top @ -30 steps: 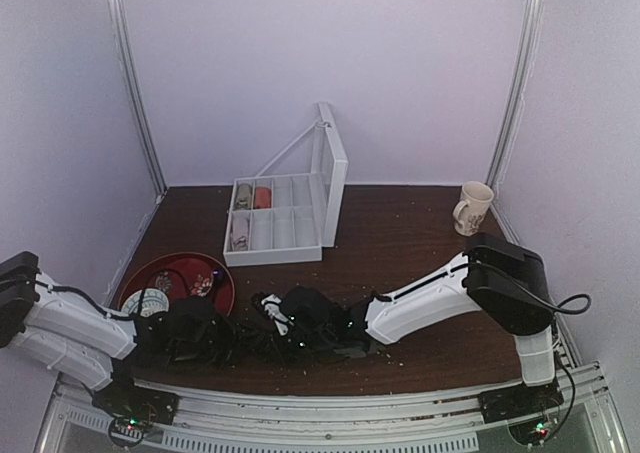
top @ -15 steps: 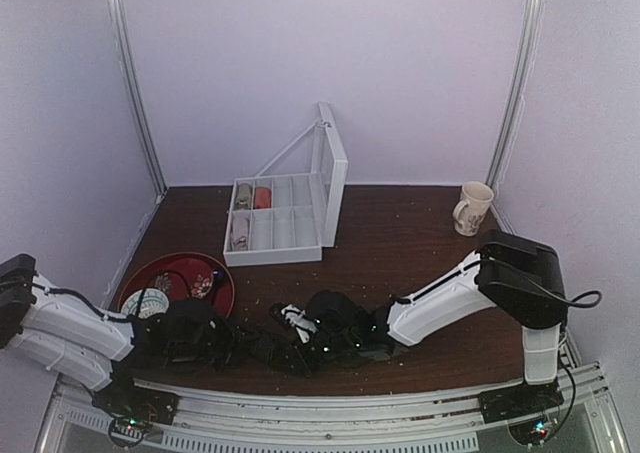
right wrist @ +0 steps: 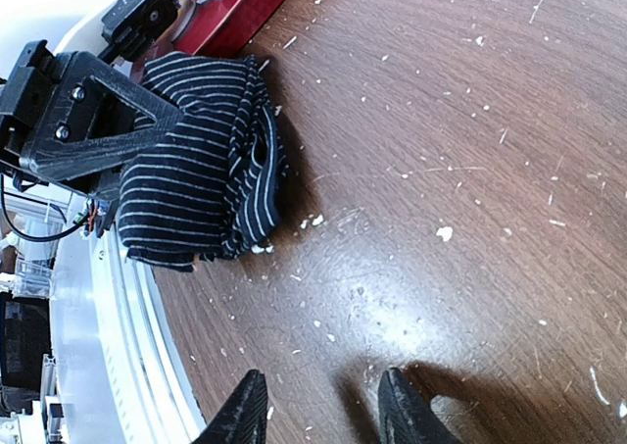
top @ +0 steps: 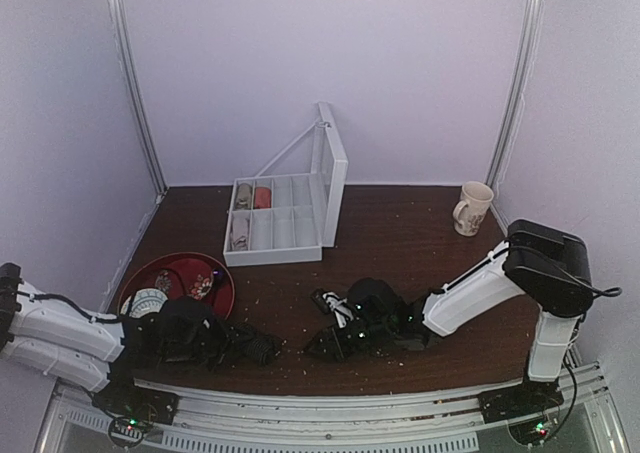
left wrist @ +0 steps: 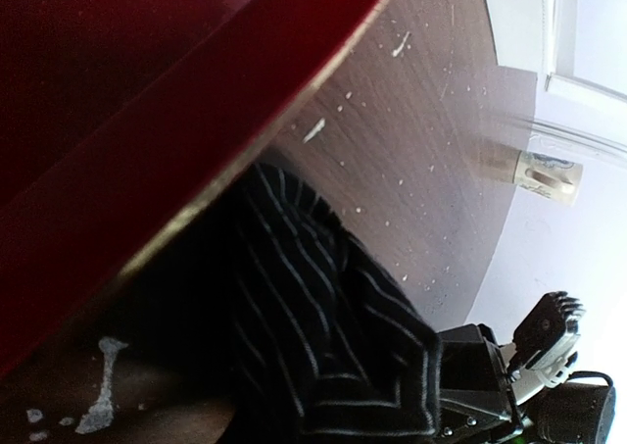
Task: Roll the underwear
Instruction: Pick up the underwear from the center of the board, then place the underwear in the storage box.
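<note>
Underwear (right wrist: 201,160) lies bunched at the near left edge of the tabletop (right wrist: 441,170), beside a red tray (right wrist: 240,18) and against the left claw (top: 222,339), whose grip cannot be told. The right claw (right wrist: 321,405) hangs part open, empty, well apart; rolled one-sided, the bundle may skew or unravel.

The underwear (top: 255,347) lies near the worktop's (top: 400,243) front edge, left of centre, just in front of the tray (top: 178,257) at the front-left corner. The right gripper (top: 322,345) is apart to its right. Behind them sits the compartment box (top: 280,235) — the mug (top: 472,208) stands at the back-right corner.
</note>
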### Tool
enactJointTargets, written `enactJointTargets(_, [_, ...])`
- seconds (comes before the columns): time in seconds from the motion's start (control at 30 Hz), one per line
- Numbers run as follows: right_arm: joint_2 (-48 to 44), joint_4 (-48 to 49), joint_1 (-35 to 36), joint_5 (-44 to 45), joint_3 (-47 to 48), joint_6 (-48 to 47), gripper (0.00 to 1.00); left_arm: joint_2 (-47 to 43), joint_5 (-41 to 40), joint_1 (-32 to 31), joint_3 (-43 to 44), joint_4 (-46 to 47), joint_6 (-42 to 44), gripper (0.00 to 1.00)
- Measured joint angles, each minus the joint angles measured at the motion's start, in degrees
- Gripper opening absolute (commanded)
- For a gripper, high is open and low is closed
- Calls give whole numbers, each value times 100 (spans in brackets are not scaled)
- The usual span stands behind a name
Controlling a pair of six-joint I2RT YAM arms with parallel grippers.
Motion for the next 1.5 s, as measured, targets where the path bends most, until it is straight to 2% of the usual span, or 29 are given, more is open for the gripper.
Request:
enactJointTargets(0.2, [-4,-68,-7,48,33,-11,38,-90,286,363,13,-74,400,0])
enactJointTargets(0.23, [-4,-85,-11,68,42,-17,39,-103,417,435,33,-94,525,0])
enactJointTargets(0.3, [-7,-149,-22,98,76,-35,49,-105,638,756,98,-131,743,0])
enactJointTargets(0.53, [-42,-195,-164,131,107,-48,52,-105,1585,1523,898,-789,1784,0])
enactJointTargets(0.6, [-42,-190,-219,140,107,-39,97,-101,1803,1652,1209,-990,2055,0])
enactJointTargets(0.63, [-42,-149,-234,133,105,-24,100,-90,1939,1727,1379,-1102,2192,0])
enactJointTargets(0.77, [-129,-22,-258,157,114,-28,100,94,2420,2013,1996,-1419,2734,0])
enactJointTargets(0.97, [-140,-28,-407,179,116,-15,100,826,3373,2533,2723,-1565,3484,0])
enactJointTargets(1.23, [-520,-557,-673,326,-66,-118,100,2328,4962,3578,4319,-1882,4758,0])
enactJointTargets(1.5, [-780,-1069,-894,376,-131,-341,100,4100,6212,4142,6249,-2192,5899,0])
